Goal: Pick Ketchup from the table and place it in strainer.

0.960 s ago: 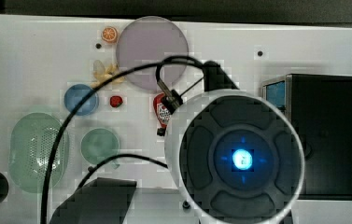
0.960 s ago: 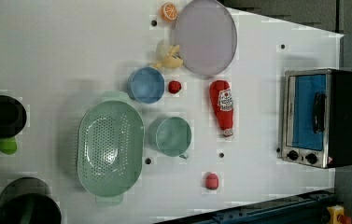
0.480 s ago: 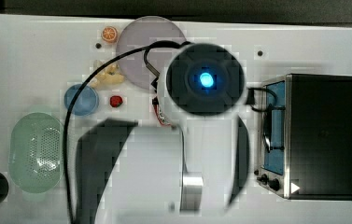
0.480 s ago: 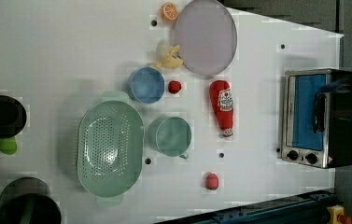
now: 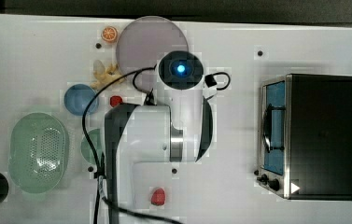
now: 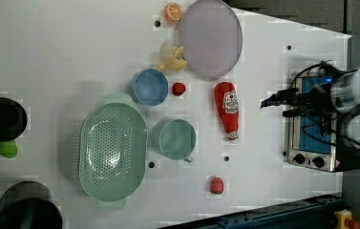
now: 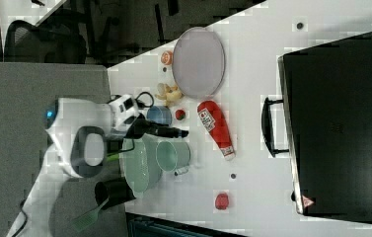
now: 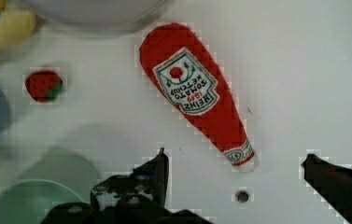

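End effector fingers spread wide, empty.

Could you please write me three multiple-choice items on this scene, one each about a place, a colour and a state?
1. Where does the ketchup bottle lie?
A. in the strainer
B. on the table
C. on the toaster oven

2. What colour is the strainer?
A. pale green
B. orange
C. black

3. How is the claw?
A. shut on the bottle
B. shut and empty
C. open

Answers: 1 B, it lies on its side on the white table, beside the purple plate. 2 A, the perforated basin is pale green. 3 C, the wrist view shows its fingers wide apart above the cap, holding nothing.
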Controlling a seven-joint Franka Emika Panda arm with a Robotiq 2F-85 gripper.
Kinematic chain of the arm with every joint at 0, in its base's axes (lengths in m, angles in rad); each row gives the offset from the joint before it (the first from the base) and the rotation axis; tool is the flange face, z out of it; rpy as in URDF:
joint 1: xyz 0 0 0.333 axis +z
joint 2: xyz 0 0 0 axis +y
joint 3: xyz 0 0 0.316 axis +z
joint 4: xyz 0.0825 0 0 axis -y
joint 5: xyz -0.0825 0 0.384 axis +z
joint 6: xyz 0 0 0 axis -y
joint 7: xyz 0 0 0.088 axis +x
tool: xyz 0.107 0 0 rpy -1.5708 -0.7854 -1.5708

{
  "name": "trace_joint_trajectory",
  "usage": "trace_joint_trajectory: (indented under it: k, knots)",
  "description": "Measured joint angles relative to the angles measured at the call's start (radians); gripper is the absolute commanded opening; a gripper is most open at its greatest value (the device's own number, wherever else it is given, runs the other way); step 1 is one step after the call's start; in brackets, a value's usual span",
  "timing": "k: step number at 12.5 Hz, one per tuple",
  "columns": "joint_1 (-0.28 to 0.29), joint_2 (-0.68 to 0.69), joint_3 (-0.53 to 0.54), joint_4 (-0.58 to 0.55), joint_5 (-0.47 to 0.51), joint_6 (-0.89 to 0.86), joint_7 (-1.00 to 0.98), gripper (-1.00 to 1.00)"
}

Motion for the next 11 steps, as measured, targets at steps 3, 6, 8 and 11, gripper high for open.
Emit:
trace_joint_trajectory:
  k: [3,6,8,11]
  knots:
    - [-0.008,0.021,0.009,-0.08,-0.003,0.142,-0.167,1.0]
    - [-0.007,0.063,0.018,-0.092,-0.004,0.282,-0.297,1.0]
    - [-0.007,0.108,0.016,-0.096,-0.007,0.38,-0.356,1.0]
    - [-0.001,0.196,0.008,-0.125,-0.013,0.459,-0.409,1.0]
